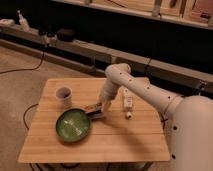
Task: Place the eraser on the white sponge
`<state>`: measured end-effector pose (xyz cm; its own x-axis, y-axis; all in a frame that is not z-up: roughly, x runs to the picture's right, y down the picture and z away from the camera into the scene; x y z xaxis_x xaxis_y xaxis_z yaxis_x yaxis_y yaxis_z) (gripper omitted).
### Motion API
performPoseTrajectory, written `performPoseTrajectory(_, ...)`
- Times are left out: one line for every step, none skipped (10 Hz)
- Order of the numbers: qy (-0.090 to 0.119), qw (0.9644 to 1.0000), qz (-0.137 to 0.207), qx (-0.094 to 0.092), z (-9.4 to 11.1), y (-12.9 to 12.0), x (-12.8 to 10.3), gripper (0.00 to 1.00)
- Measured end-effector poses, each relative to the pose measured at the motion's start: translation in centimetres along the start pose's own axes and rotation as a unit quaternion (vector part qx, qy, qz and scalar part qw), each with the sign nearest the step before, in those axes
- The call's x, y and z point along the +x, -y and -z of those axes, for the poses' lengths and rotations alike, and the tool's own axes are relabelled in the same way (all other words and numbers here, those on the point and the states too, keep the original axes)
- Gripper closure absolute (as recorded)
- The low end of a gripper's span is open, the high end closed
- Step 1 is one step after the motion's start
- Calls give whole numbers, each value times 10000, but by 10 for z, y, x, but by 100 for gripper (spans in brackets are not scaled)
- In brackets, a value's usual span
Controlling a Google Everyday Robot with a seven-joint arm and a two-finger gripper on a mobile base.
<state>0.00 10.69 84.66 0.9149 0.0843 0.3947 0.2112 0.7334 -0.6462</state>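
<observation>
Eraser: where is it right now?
In the camera view the eraser is mid-table at the tip of the tool, just off the upper-right rim of the green plate, left of the white bottle.
</observation>
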Motion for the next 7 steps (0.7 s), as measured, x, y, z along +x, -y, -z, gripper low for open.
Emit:
performPoseTrajectory(22,9999,-164,39,1,-5,4,72)
performPoseTrajectory(46,9996,-267,85,2,-6,7,72)
performPoseTrajectory(72,9992,-376,148,4,-6,11,72)
performPoseTrajectory(105,9985,-478,235,7,-4,14,72)
performPoseTrajectory(115,9980,-540,308,9,-2,18,72)
performPoseTrajectory(97,9972,-614,409,13,0,25,72)
performPoseTrajectory(66,9969,-644,455,14,0,30,72)
